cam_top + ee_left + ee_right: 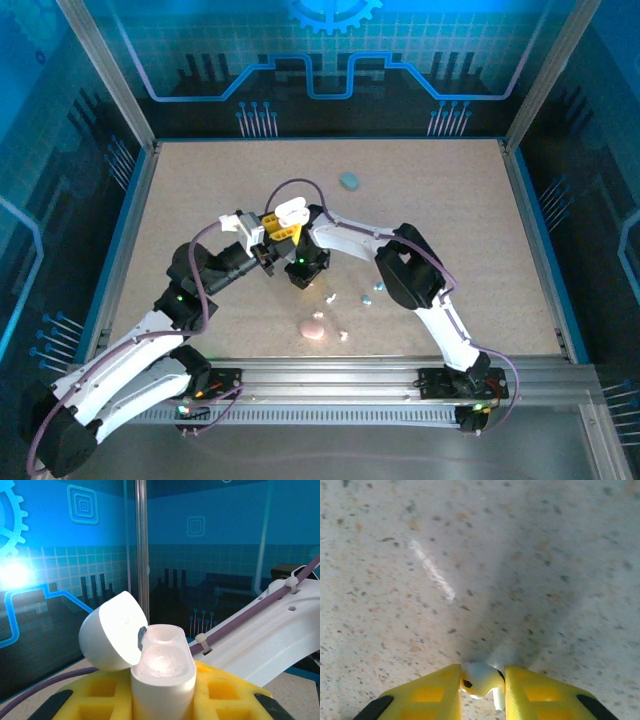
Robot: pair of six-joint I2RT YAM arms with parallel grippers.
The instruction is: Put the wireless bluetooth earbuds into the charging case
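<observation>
Right fingers: the yellow right fingers (435, 695) are closed on a white earbud (479, 679), pinching it at their very tips with one pad against each side.
Earbud's place: it is wedged between the two tips, and its short stem runs back along the inner face of one finger. The speckled table (470, 555) lies beneath, and whether the earbud touches the surface cannot be told.
Earbud's look: small, glossy white and rounded, with a dark oval spot on its face.
Left fingers: the yellow left fingers (220, 692) clamp a white charging case (162, 680) from both sides and hold it upright.
Case: its lid (112, 637) is hinged open and tipped to the left, and two rounded wells open upward in the body.
From above: the case is held at mid-table, with the right arm's wrist just beside it on the near side.
Elsewhere on the table: loose earbuds (366, 299) in teal and white are scattered near the right arm. A pink case (313, 328) lies close to the near edge, and a teal case (349, 180) sits well apart toward the far side.
</observation>
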